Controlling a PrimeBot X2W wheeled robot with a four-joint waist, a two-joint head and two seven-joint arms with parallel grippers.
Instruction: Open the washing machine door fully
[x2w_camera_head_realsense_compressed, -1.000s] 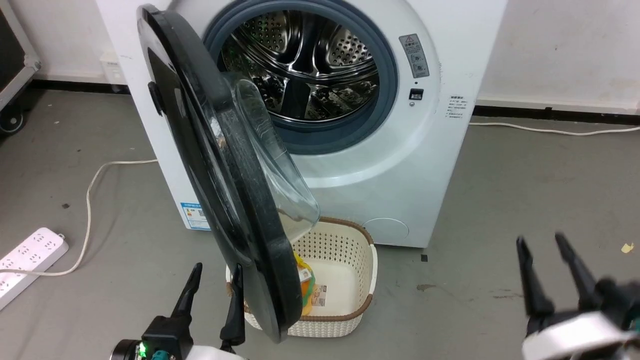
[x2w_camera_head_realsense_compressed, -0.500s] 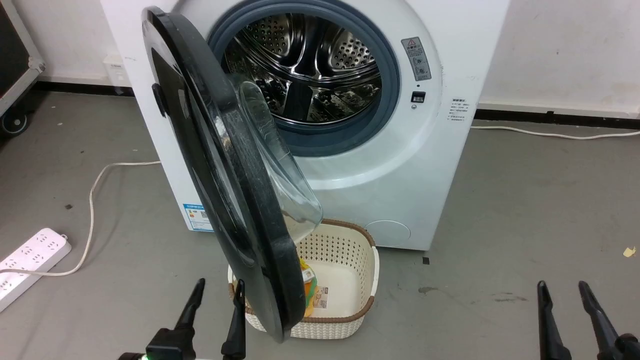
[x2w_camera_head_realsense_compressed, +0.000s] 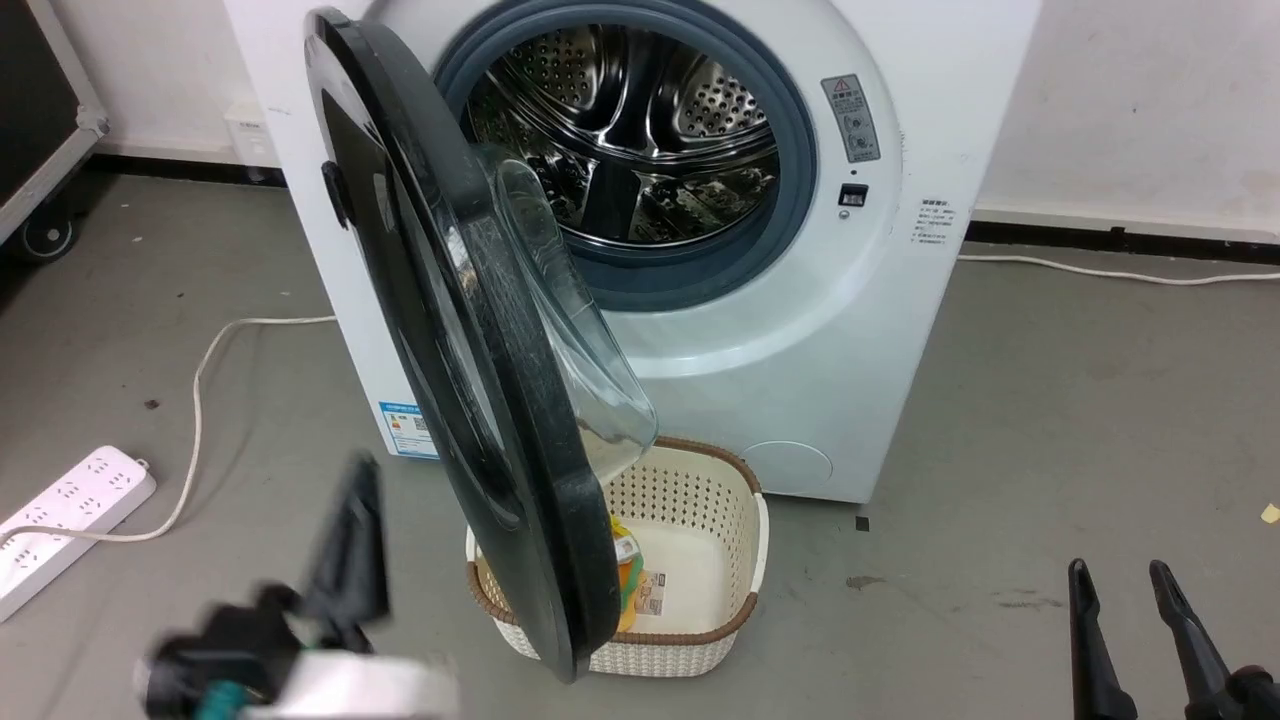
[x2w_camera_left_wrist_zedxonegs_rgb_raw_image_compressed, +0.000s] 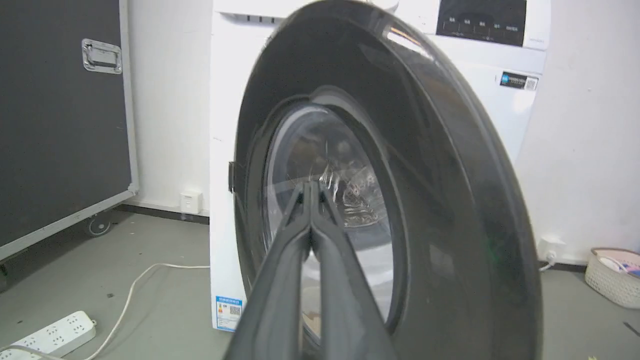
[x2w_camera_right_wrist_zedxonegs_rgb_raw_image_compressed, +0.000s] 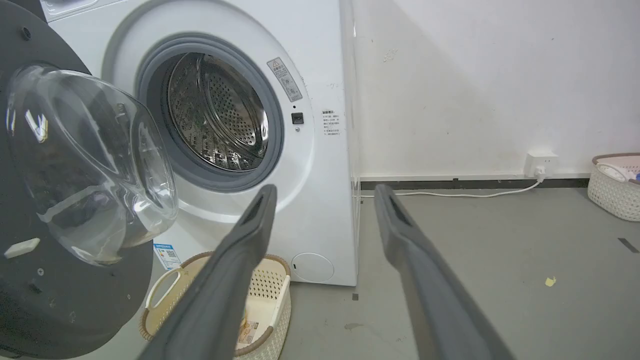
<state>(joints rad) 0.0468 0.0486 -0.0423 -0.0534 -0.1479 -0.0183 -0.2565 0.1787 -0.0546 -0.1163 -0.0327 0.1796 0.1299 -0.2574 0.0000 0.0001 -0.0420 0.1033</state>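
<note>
— What's on the head view?

— I see the washing machine (x2w_camera_head_realsense_compressed: 800, 330) with its drum (x2w_camera_head_realsense_compressed: 630, 130) uncovered. The washing machine door (x2w_camera_head_realsense_compressed: 470, 340) stands swung out from its hinge at the view's left, almost edge-on to me, with the glass bowl (x2w_camera_head_realsense_compressed: 570, 330) facing the drum. Its lower rim overlaps a cream basket (x2w_camera_head_realsense_compressed: 745, 600) on the floor (x2w_camera_head_realsense_compressed: 1000, 400) in front of the machine. My left end effector (x2w_camera_head_realsense_compressed: 350, 530) is a blur at lower left, beside the door's black outer face. My right end effector (x2w_camera_head_realsense_compressed: 1118, 575) sits at lower right, well apart from the door.

— Left wrist?

— The two fingers (x2w_camera_left_wrist_zedxonegs_rgb_raw_image_compressed: 285, 280) are pressed together tip to tip, with nothing between them, and point at the door's outer face over the glass. I cannot tell whether they touch it. A white power strip (x2w_camera_left_wrist_zedxonegs_rgb_raw_image_compressed: 50, 335) lies on the floor at left.

— Right wrist?

— Fingers spread wide and empty, aimed past the machine's front corner. The door's bowl is at far left.
</note>
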